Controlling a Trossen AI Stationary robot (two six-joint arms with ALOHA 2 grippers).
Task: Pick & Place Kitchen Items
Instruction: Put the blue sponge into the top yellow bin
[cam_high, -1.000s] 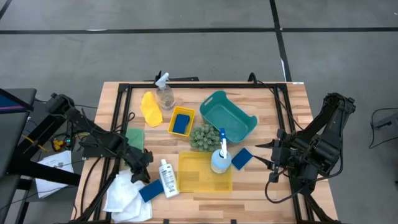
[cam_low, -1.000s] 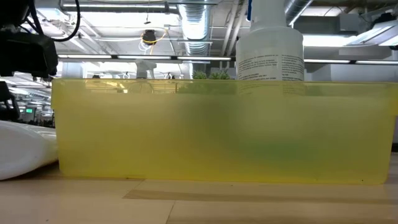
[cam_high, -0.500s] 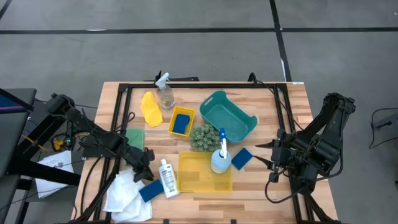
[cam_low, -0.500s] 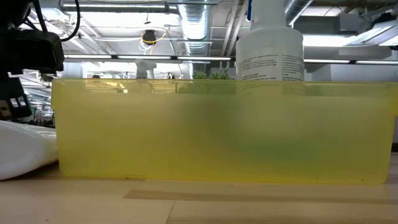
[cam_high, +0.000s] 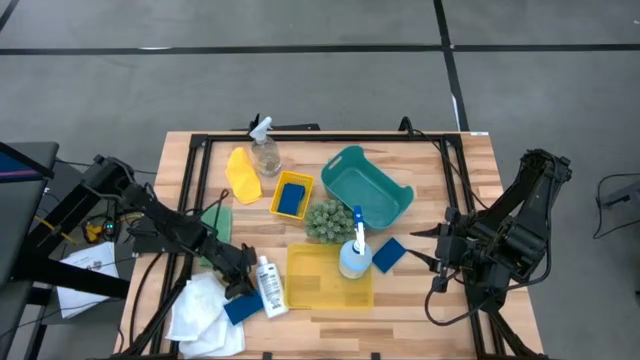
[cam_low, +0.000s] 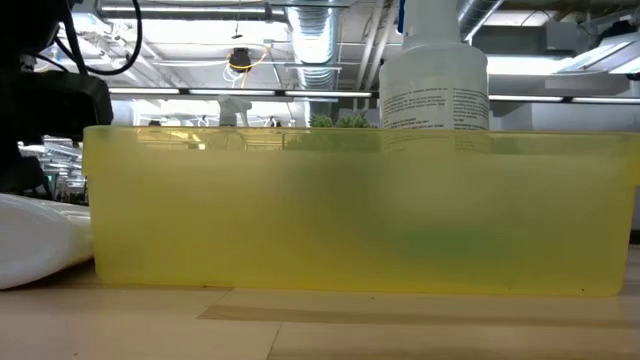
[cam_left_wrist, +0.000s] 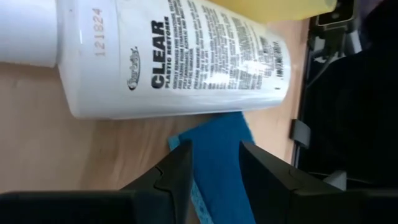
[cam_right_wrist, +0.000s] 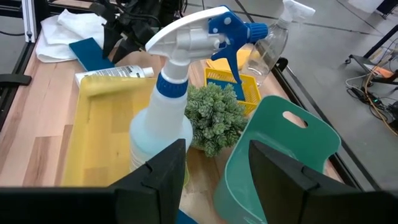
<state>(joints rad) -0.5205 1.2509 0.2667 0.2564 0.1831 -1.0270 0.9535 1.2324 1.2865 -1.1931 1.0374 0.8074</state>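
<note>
While your left gripper hangs low at the lower left of the high view, its fingers stand spread with nothing between them, framing a blue sponge that lies flat just beyond the tips. The white bottle lies on its side across the top of the left wrist view, just beside that sponge. Judged from this, the step in hand is the approach to a pick, sponge the likelier target, though the bottle is near enough that you should confirm which. Next move calls for lowering so the fingers straddle the sponge's edge, then closing without nudging the bottle. White cloths sit at the lower left corner; a second sponge rests in the small yellow bin; a third lies beside the spray bottle. The clear bottle and a yellow piece sit near the upper left. Your right gripper waits at the right, spread and empty. Hidden: the low view is almost wholly blocked by the large yellow bin; whether the left fingers already touch the sponge cannot be told, and a green piece is partly covered by the arm.
</note>
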